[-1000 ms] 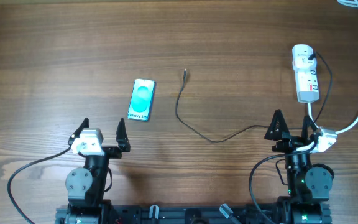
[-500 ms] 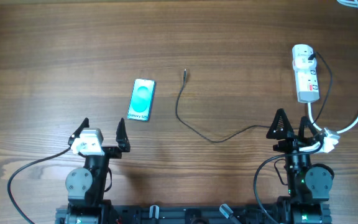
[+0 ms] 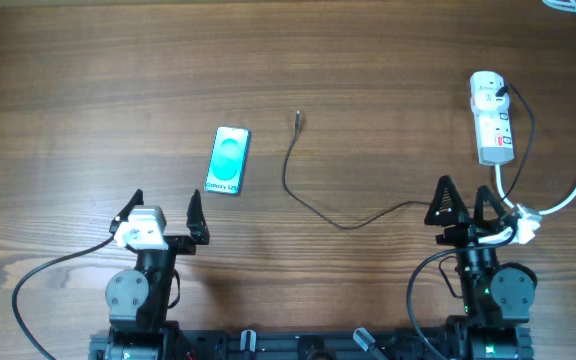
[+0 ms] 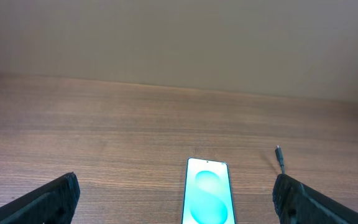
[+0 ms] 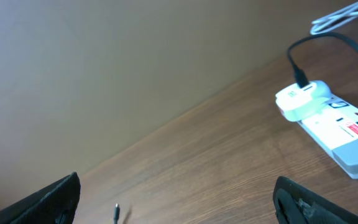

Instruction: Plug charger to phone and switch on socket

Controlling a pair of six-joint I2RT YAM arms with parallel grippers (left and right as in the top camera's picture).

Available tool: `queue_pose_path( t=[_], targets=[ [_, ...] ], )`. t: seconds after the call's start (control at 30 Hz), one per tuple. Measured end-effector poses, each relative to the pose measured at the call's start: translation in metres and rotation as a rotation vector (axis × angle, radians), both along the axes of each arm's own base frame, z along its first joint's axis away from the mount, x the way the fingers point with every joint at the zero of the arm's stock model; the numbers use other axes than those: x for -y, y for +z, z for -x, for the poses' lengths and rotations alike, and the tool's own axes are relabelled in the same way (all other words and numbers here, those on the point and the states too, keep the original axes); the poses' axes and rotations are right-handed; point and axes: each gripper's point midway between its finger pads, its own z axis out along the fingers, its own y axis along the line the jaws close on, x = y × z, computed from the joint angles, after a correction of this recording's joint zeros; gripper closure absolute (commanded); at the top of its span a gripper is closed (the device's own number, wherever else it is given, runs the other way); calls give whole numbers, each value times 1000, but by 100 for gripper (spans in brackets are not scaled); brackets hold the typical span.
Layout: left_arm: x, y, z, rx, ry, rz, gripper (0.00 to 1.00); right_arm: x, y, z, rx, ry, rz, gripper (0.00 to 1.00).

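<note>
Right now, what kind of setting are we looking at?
Probably a lab or office test bench: a wood-grain table, a plain beige wall behind it, and a phone, charger cable and white power strip laid out.

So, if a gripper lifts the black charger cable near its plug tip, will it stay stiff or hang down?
Probably floppy: the charger lies in loose curves, so it should droop. It is thin, so likely light. Its other end seems to run to the socket, so a long pull may drag that.
</note>
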Motion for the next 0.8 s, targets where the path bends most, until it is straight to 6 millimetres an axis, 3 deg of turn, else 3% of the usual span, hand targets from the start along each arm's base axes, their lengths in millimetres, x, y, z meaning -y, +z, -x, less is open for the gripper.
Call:
queue_pose_path(
  t=[0.4, 0.7, 0.8],
  targets=[
    [0, 2, -2, -44, 9, 106, 0, -21, 8, 1, -11, 122, 69, 0],
    [13, 74, -23, -82, -55, 133, 0, -37, 36, -9, -83, 228, 112, 0],
    [20, 87, -33, -131, -85, 144, 0, -43, 37, -12, -157, 268, 121, 0]
  ],
)
